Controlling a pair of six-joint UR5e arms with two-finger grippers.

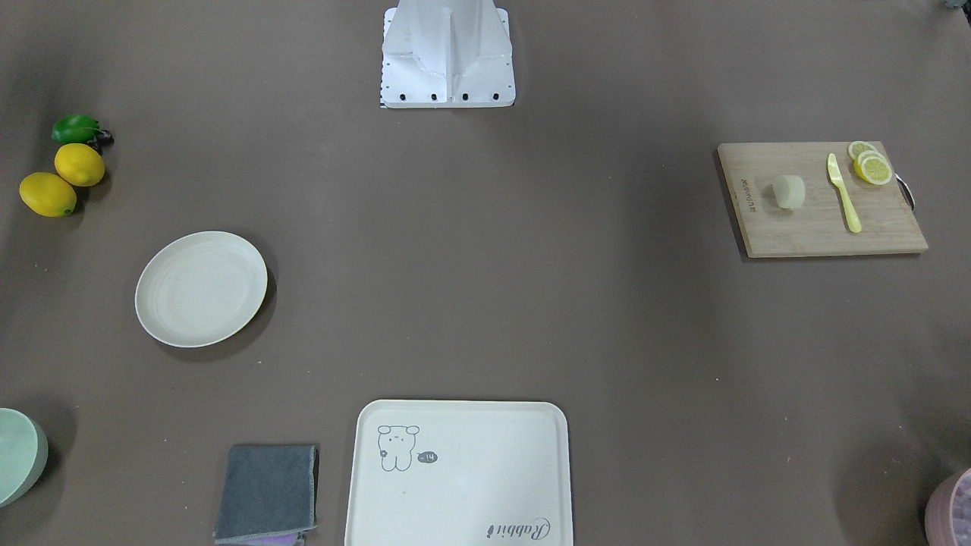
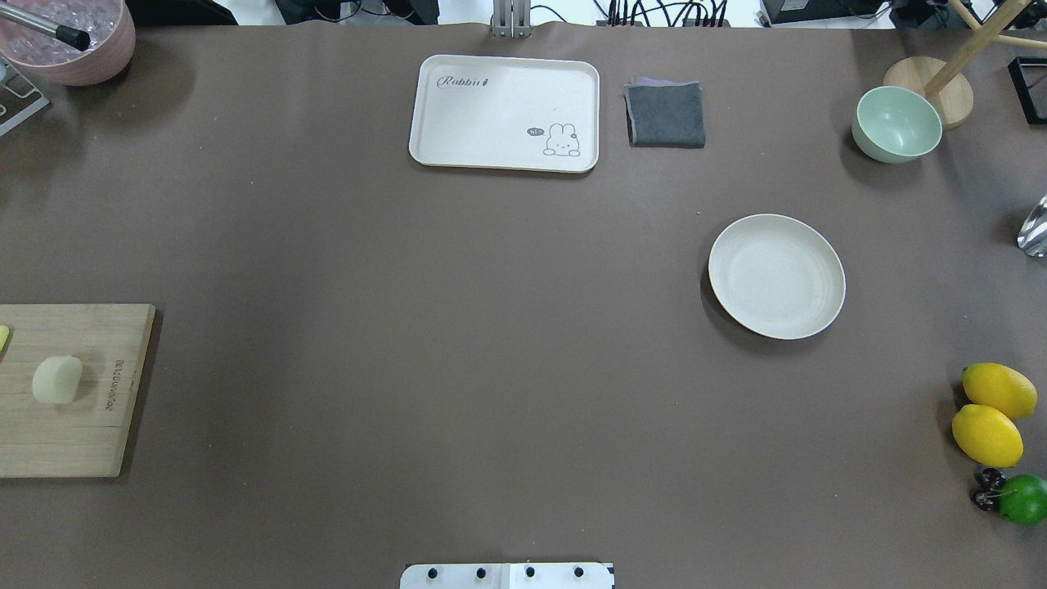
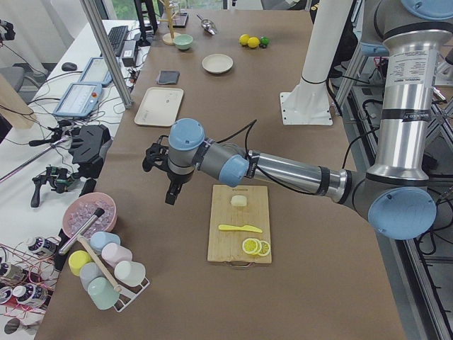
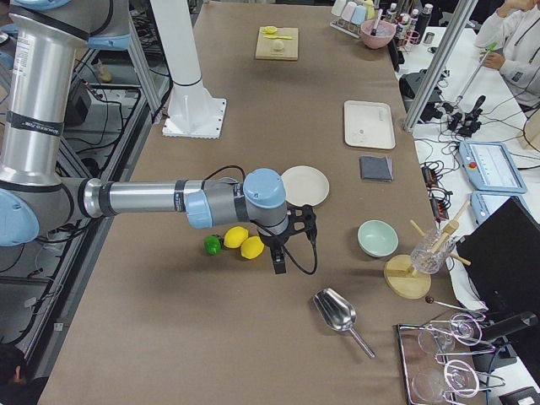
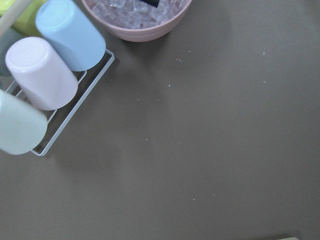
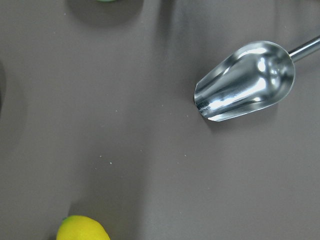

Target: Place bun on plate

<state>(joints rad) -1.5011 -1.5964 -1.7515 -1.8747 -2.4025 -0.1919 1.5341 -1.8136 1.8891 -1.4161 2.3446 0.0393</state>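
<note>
The bun (image 1: 789, 191) is a small pale lump lying on a wooden cutting board (image 1: 804, 227); it also shows in the overhead view as the bun (image 2: 56, 379). The round cream plate (image 1: 201, 288) stands bare on the other half of the table, plate (image 2: 776, 276). My left gripper (image 3: 170, 200) hangs over the table beside the board, apart from the bun (image 3: 239, 200). Beside the lemons, a little short of the plate (image 4: 305, 186), hangs my right gripper (image 4: 279, 266). Both grippers show only in the side views, and both are open.
A yellow knife (image 1: 843, 193) and lemon slices (image 1: 871, 164) share the board. A rabbit tray (image 2: 505, 113), grey cloth (image 2: 666, 114) and green bowl (image 2: 896, 123) line the far edge. Two lemons (image 2: 988, 413) and a lime (image 2: 1022, 498) lie right. A metal scoop (image 6: 245, 81), cup rack (image 5: 45, 85) and pink ice bowl (image 5: 137, 17) are near.
</note>
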